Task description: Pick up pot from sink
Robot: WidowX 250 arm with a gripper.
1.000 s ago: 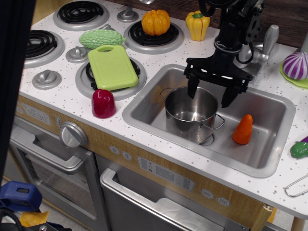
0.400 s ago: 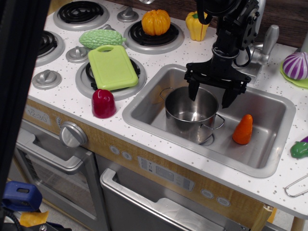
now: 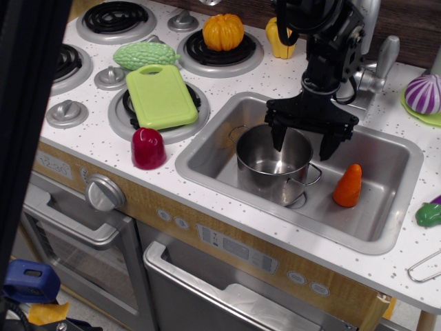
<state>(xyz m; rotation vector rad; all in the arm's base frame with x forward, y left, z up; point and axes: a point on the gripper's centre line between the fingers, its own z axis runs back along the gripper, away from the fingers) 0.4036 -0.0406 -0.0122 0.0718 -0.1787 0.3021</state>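
Observation:
The shiny steel pot (image 3: 273, 163) stands upright in the left half of the sink (image 3: 386, 227), with a wire loop handle at its front right. My black gripper (image 3: 302, 143) hangs open right over the pot's far rim. Its left finger (image 3: 278, 138) reaches down inside the pot's mouth. Its right finger (image 3: 329, 145) is outside the pot's right wall. The jaws hold nothing.
An orange carrot (image 3: 347, 185) stands in the sink right of the pot. The faucet (image 3: 375, 69) rises behind the sink. A red pepper piece (image 3: 148, 147), a green cutting board (image 3: 160, 95), a pumpkin (image 3: 222, 31) and a purple onion (image 3: 423, 94) sit on the counter.
My gripper has dropped lower and shifted slightly right, with its left finger now dipping into the pot's mouth. The jaws have narrowed a little. The pot and the carrot have not moved.

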